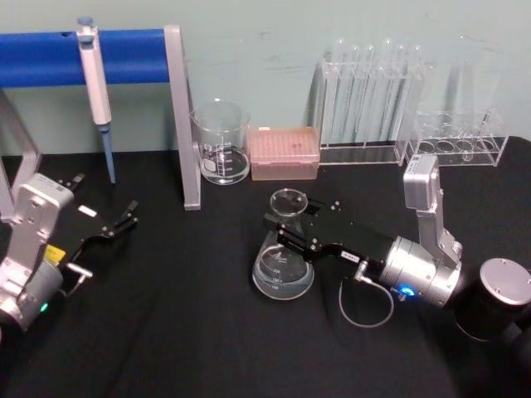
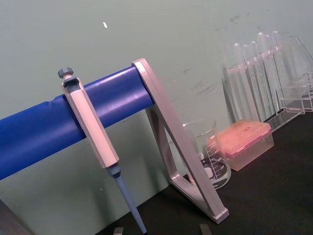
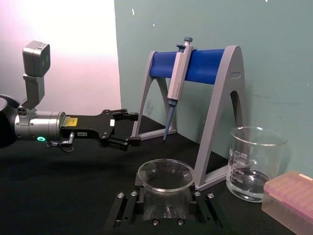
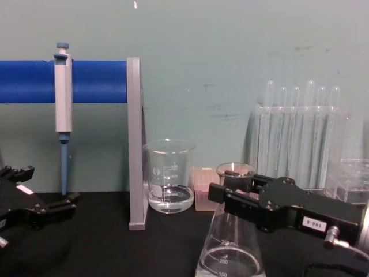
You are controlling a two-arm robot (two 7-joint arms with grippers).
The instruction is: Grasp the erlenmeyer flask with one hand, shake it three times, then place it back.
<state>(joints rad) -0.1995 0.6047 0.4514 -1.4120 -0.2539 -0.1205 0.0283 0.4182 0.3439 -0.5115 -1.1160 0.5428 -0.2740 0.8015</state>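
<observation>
The erlenmeyer flask (image 1: 284, 269) stands upright on the black table near the middle, with a little clear liquid in its wide base (image 4: 230, 257). My right gripper (image 1: 279, 230) reaches in from the right, and its two black jaws sit tight against either side of the flask's neck, just under the flared rim (image 3: 165, 176). In the chest view the right gripper (image 4: 223, 193) hides the neck. My left gripper (image 1: 124, 217) rests open and holds nothing at the table's left, well away from the flask; the right wrist view shows the left gripper (image 3: 128, 129) with its fingers spread.
Behind the flask stand a glass beaker (image 1: 221, 145) and a pink tip box (image 1: 284, 153). Test tube racks (image 1: 365, 99) line the back right. A pipette (image 1: 95, 83) hangs on the blue-barred stand (image 1: 184, 116) at back left.
</observation>
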